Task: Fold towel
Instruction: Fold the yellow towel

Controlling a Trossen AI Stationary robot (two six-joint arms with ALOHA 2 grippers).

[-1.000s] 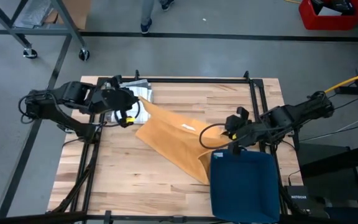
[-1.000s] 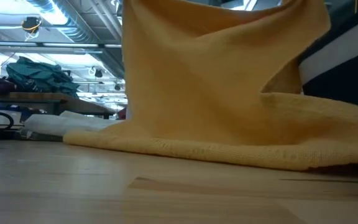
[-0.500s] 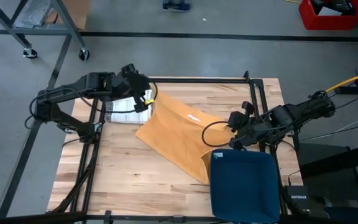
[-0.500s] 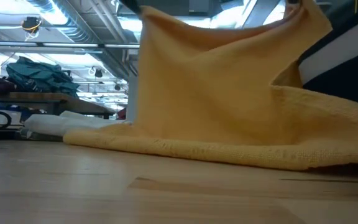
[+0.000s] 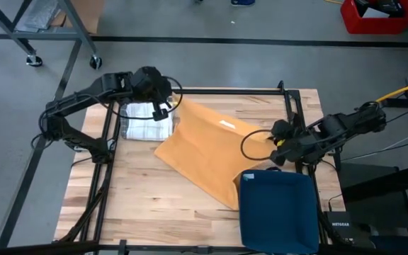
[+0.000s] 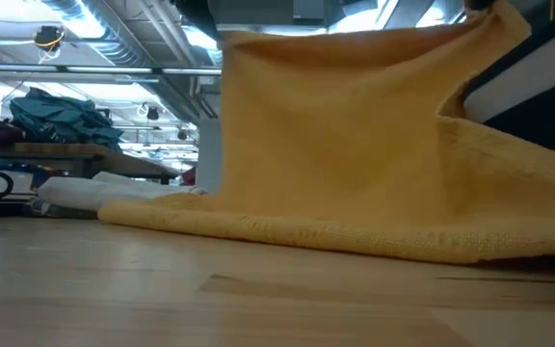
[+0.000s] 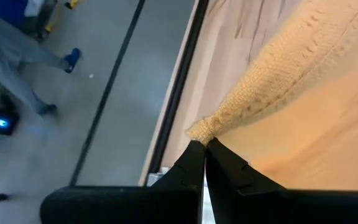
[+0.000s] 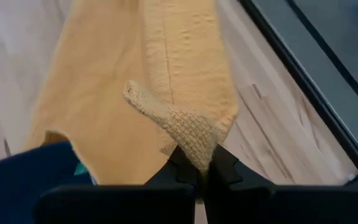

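A mustard-yellow towel (image 5: 207, 152) is held up by two corners above the wooden table (image 5: 140, 198). In the low view the towel (image 6: 355, 135) hangs like a curtain, and its lower edge (image 6: 297, 234) lies on the tabletop. My left gripper (image 5: 170, 113) is shut on the corner at the far left. My right gripper (image 5: 276, 139) is shut on the corner at the right. My left gripper pinches a bunched corner of the towel (image 7: 205, 129) between its two fingertips (image 7: 194, 158), slanting down from the table's left. The hemmed edge (image 7: 272, 68) runs away from the corner, drawn fairly straight. My right gripper pinches another corner of the towel (image 8: 188, 134) between its fingertips (image 8: 222, 163), slanting down from the right. The cloth is bunched at the hold, a small flap (image 8: 143, 96) sticks out beside it, and the rest hangs away below.
A dark blue bin stands at the near right corner, touching the yellow towel's near end. A folded white and grey cloth (image 5: 144, 126) lies at the far left beneath my left arm. Black frame rails (image 5: 289, 106) border the table. Bare wood lies near left.
My left gripper has carried its corner toward the far edge and rightward. My right gripper has drawn its corner toward the right and far edges. The towel's raised top edge has spread wider and straighter; its lower edge has stayed on the table.
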